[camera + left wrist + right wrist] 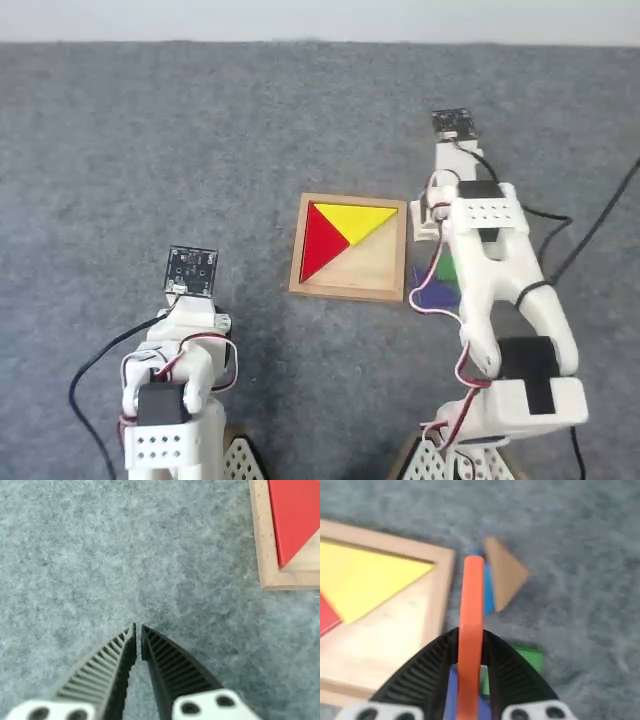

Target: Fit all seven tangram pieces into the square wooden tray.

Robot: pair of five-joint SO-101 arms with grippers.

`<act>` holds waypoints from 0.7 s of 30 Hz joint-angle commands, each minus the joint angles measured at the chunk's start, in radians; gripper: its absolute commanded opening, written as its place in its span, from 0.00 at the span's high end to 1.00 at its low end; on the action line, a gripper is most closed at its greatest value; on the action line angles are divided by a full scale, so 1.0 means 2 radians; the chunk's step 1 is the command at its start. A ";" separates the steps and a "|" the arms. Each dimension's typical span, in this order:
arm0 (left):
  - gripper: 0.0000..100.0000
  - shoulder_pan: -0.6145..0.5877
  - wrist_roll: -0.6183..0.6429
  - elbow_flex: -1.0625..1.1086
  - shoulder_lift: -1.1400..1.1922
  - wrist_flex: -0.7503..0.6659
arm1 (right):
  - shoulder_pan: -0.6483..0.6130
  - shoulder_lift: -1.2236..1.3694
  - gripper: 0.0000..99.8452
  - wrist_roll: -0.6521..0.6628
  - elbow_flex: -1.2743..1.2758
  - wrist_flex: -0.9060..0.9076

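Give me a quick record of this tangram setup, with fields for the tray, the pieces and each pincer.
Tray: square wooden tray on grey carpet, partly filled
Inside tray: red triangle, yellow triangle
Right arm: right pincer shut on orange piece, held on edge near the tray's rim
Left arm: left pincer shut, empty, over carpet near a tray corner
Loose beside tray: brown triangle, blue piece, green piece

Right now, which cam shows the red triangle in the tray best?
High view: the whole red triangle shows, lying flat in the tray against the yellow triangle. Left wrist view catches a cropped part of it; right wrist view, a sliver at the picture's edge.
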 commanded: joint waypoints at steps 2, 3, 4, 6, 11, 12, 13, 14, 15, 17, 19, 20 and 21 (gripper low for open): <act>0.98 0.001 0.000 -0.006 -0.008 0.002 | -0.063 -0.030 0.99 0.005 -0.008 0.008; 0.98 0.001 0.000 -0.006 -0.008 0.002 | -0.073 -0.029 0.99 0.004 -0.012 0.006; 0.98 0.001 0.000 -0.006 -0.008 0.002 | -0.081 -0.028 0.99 0.000 -0.013 0.003; 0.98 0.001 0.000 -0.006 -0.008 0.002 | -0.086 -0.020 0.99 -0.015 -0.018 -0.007; 0.98 0.001 0.000 -0.006 -0.008 0.002 | -0.076 0.038 0.99 -0.028 -0.049 -0.003; 0.98 0.001 0.000 -0.006 -0.008 0.002 | -0.072 0.049 0.99 -0.028 -0.058 0.002; 0.98 0.001 0.000 -0.006 -0.008 0.002 | -0.066 0.056 0.99 -0.028 -0.065 0.007; 0.98 0.001 0.000 -0.006 -0.008 0.002 | -0.064 0.064 0.99 -0.028 -0.073 0.012; 0.98 0.001 0.000 -0.006 -0.008 0.002 | -0.061 0.069 0.99 -0.028 -0.077 0.014; 0.98 0.001 0.000 -0.006 -0.008 0.002 | -0.060 0.076 0.99 -0.028 -0.081 0.014; 0.98 0.001 0.000 -0.006 -0.008 0.002 | -0.061 0.076 0.99 -0.028 -0.081 0.014; 0.98 0.001 0.000 -0.006 -0.008 0.002 | -0.061 0.076 0.99 -0.028 -0.081 0.015; 0.98 0.001 0.000 -0.006 -0.008 0.002 | -0.061 0.076 0.99 -0.028 -0.081 0.016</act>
